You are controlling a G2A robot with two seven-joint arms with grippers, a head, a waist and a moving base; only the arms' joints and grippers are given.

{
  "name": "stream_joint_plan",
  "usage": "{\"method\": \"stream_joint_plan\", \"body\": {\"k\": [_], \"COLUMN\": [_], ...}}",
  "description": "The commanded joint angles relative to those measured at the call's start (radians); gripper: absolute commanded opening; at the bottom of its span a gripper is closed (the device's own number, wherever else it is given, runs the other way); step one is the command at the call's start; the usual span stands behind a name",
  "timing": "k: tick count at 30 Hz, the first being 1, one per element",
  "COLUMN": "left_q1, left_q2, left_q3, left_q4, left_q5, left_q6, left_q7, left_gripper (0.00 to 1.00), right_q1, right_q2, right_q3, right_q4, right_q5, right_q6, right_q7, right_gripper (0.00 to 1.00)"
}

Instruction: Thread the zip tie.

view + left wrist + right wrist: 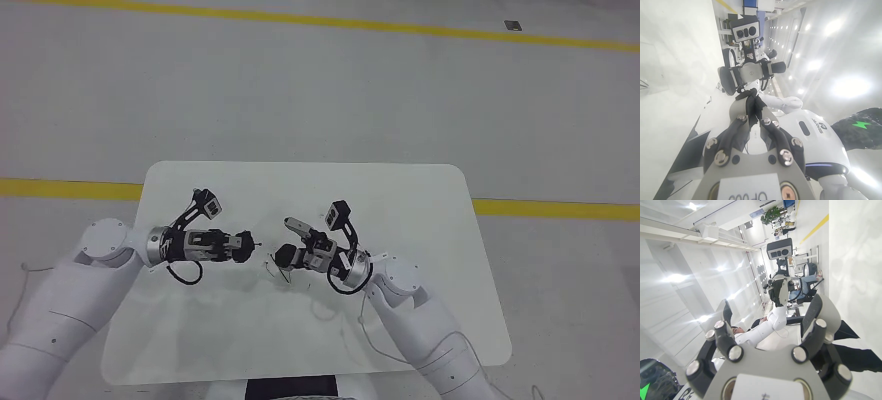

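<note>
Over the middle of the white table my two grippers face each other, tips a short gap apart. My left gripper is shut, its black-wrapped fingertips pressed together; whether anything thin is pinched between them I cannot tell. My right gripper is open, its fingers spread wide with nothing between them, and it also stands open in the left wrist view. A thin dark strand that may be the zip tie lies on the table just below the gap between the grippers.
The table's surface is bare white around the arms. Its near edge is under the right forearm. Yellow floor lines run beside and beyond the table.
</note>
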Motion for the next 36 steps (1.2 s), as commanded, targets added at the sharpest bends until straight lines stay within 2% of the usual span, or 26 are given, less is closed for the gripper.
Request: {"method": "stream_joint_plan", "body": {"k": [1, 10, 12, 15, 18, 21, 22, 26, 29, 36], "left_q1": [0.0, 0.0, 0.007, 0.009, 0.011, 0.03, 0.04, 0.069, 0.082, 0.083], "left_q2": [0.003, 0.004, 0.0, -0.001, -0.005, -0.015, -0.022, -0.048, -0.068, -0.07], "left_q3": [-0.006, -0.007, -0.007, -0.021, -0.071, -0.123, -0.147, -0.197, -0.216, -0.216], "left_q4": [0.0, -0.001, -0.001, 0.019, 0.012, 0.0, -0.005, -0.035, -0.034, -0.034], "left_q5": [0.0, 0.002, -0.005, -0.018, -0.017, -0.004, 0.002, 0.024, 0.021, 0.025], "left_q6": [-0.001, -0.001, -0.032, -0.118, -0.118, -0.118, -0.118, -0.118, -0.118, -0.118], "left_q7": [-0.011, -0.014, 0.047, 0.052, 0.024, -0.014, -0.035, -0.036, -0.036, -0.036], "left_gripper": [0.0, 0.0, 0.0, 0.0, 0.0, 0.0, 0.0, 0.0, 0.0, 0.0], "right_q1": [0.002, 0.004, 0.004, 0.004, 0.004, 0.004, 0.004, 0.004, 0.004, 0.004], "right_q2": [0.0, 0.0, 0.0, 0.0, 0.0, 0.0, 0.0, 0.0, 0.0, 0.0], "right_q3": [-0.004, -0.006, -0.006, -0.006, -0.006, -0.006, -0.006, -0.006, -0.006, -0.006], "right_q4": [0.001, 0.003, 0.003, 0.003, 0.003, 0.003, 0.003, 0.003, 0.003, 0.003], "right_q5": [-0.002, -0.004, -0.004, -0.004, -0.004, -0.004, -0.004, -0.004, -0.004, -0.004], "right_q6": [0.0, 0.002, 0.002, 0.002, 0.002, 0.002, 0.002, 0.002, 0.002, 0.002], "right_q7": [0.004, 0.009, 0.009, 0.009, 0.009, 0.009, 0.009, 0.009, 0.009, 0.009], "right_gripper": [1.0, 1.0, 1.0, 1.0, 1.0, 1.0, 1.0, 1.0, 1.0, 1.0]}}
